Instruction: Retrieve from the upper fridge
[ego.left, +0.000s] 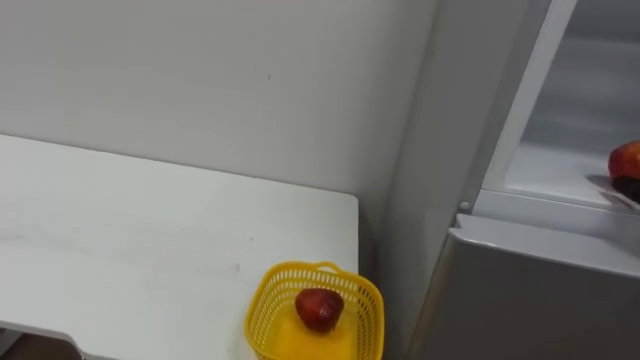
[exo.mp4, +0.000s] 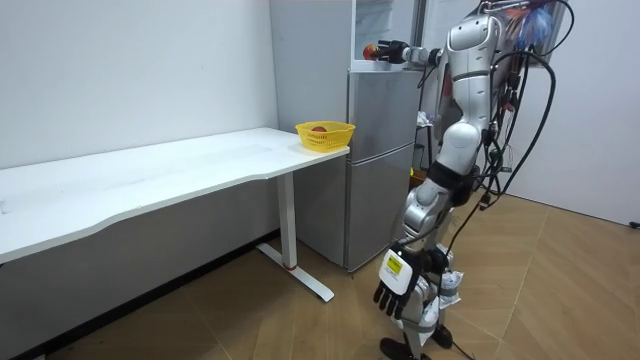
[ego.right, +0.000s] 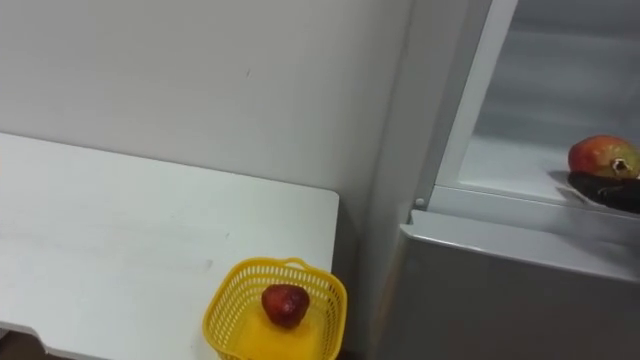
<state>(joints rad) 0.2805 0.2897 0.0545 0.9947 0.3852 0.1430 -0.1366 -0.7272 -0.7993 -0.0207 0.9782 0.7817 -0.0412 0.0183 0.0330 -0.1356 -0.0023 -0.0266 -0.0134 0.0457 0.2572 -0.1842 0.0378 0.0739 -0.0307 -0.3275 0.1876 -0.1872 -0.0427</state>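
Observation:
A red and yellow fruit (ego.right: 603, 157) is at the front of the open upper fridge compartment (ego.right: 520, 160), above its white shelf. My right hand (ego.right: 612, 191) comes in from the right, its dark fingers open under the fruit. The room view has that arm stretched out level to the fridge top, with the fruit (exo.mp4: 374, 48) at its tip. My left hand (exo.mp4: 395, 285) hangs low beside my legs, fingers relaxed. On the table corner next to the fridge stands a yellow basket (ego.right: 232, 300) with a dark red fruit (ego.right: 285, 304) inside.
The long white table (ego.left: 150, 240) runs along the wall to my left. The grey lower fridge door (ego.right: 500, 300) is closed below the open compartment. I stand on the wooden floor in front of the fridge (exo.mp4: 380, 160).

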